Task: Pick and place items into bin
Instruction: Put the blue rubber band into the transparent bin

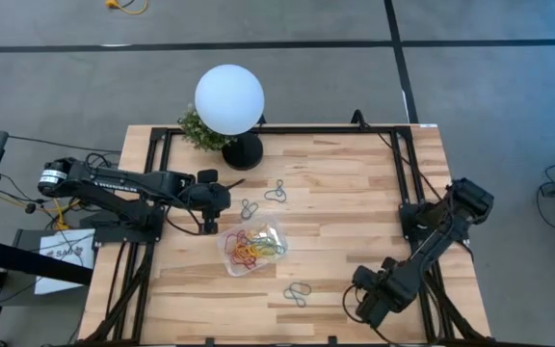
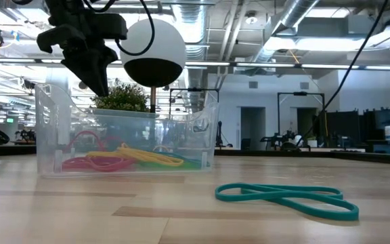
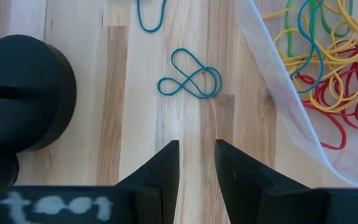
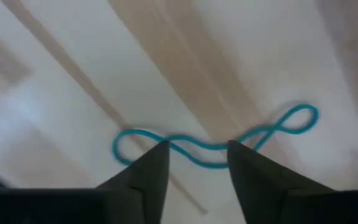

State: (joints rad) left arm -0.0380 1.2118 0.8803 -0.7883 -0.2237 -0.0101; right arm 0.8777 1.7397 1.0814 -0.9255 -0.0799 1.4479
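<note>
High view: the clear bin (image 1: 252, 247) sits around the middle of the wooden table (image 1: 355, 193), stuffed with red, yellow and green bands. A few loose teal loops lie outside it: two just beyond the bin toward the white globe lamp (image 1: 229, 99), one (image 1: 297, 293) on the near side toward the right arm.
Left gripper (image 1: 222, 198): hanging just beside the bin's left edge, near the lamp base.
Right gripper (image 1: 362, 297): down at the near right of the table, a bit away from that single loop.
Low view: bin (image 2: 124, 135) is see-through, so you can spot the band pile (image 2: 124, 159) inside. A teal figure-eight (image 2: 286, 198) lies flat on the wood in front. Dark gripper hovers over the bin's left end.
Left wrist view: fingers (image 3: 166, 165) sit with a narrow gap, nothing between them. Teal loop (image 3: 190, 79) ahead, bin wall (image 3: 291, 106) off to the side.
Right wrist view: fingers (image 4: 151, 168) spread apart, empty, with a teal band (image 4: 210, 143) lying on the table right past the tips.
</note>
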